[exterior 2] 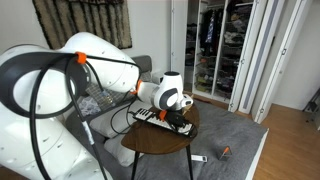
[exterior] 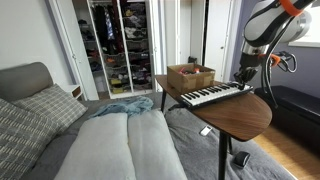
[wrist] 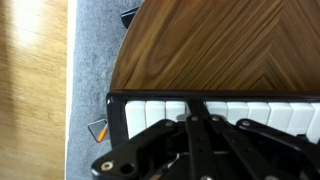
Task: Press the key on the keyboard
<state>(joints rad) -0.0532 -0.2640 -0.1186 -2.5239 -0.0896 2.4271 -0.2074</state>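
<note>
The slim piano-style keyboard lies across the round wooden table, beside a brown cardboard box. In an exterior view my gripper hangs straight down over the keyboard's far end, its tip at the keys. In an exterior view the keyboard lies under the gripper. In the wrist view the white keys run across the lower half, and my gripper has its fingers together, their tip on or just above a key.
The table's wooden top fills the upper wrist view, with grey carpet and wood floor at left. A bed with grey pillows stands next to the table. An open closet is behind. Small objects lie on the carpet.
</note>
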